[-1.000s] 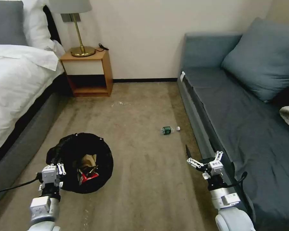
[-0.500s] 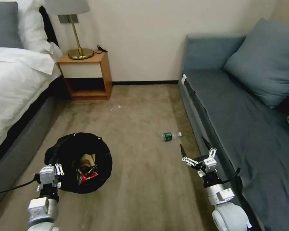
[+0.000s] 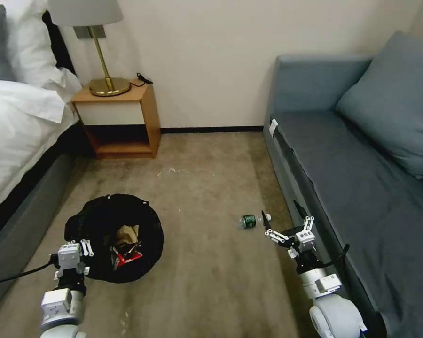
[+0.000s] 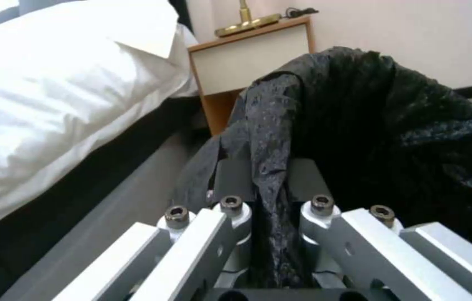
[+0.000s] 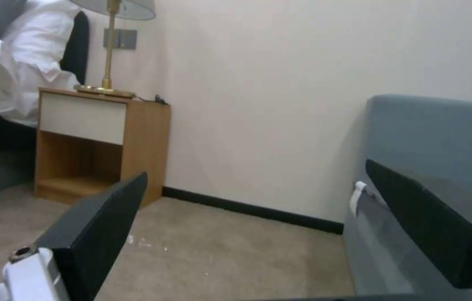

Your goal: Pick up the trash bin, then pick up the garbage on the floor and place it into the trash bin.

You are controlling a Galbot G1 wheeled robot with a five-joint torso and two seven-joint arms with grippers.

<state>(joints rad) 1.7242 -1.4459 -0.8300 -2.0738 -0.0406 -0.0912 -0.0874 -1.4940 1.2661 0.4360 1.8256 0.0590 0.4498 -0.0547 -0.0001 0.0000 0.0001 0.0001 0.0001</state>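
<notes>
Holding the trash bin (image 3: pixel 115 237) by its black liner, the left gripper (image 4: pixel 272 196) stays out of my account beyond that clamp; wrappers and paper already lie inside. Remaining: the green-labelled bottle (image 3: pixel 252 220) on the carpet, just beside the wide-open right gripper (image 3: pixel 283 220).

trash bin (image 3: pixel 113 237): glossy crinkled black liner, faintly speckled sheen up close. inside it, a tan paper bag (image 3: pixel 128 233) and a red wrapper (image 3: pixel 129 257). bottle (image 3: pixel 252 220) on the floor: green label, white cap. carpet (image 3: pixel 207 178): dull brown-beige, a scatter of white crumbs (image 3: pixel 173 171). sofa (image 3: pixel 362 188): slate blue-grey, matching cushion (image 3: pixel 395 101). nightstand (image 3: pixel 117 119): orange-brown wood, cream drawer front. lamp (image 3: pixel 103 70): brass stem and base, pale shade. bed (image 3: pixel 19 136): white linen over grey frame. wall cream, black skirting. left gripper (image 3: pixel 82 249) and right gripper (image 3: pixel 281 224): white-silver links, black pads.
</notes>
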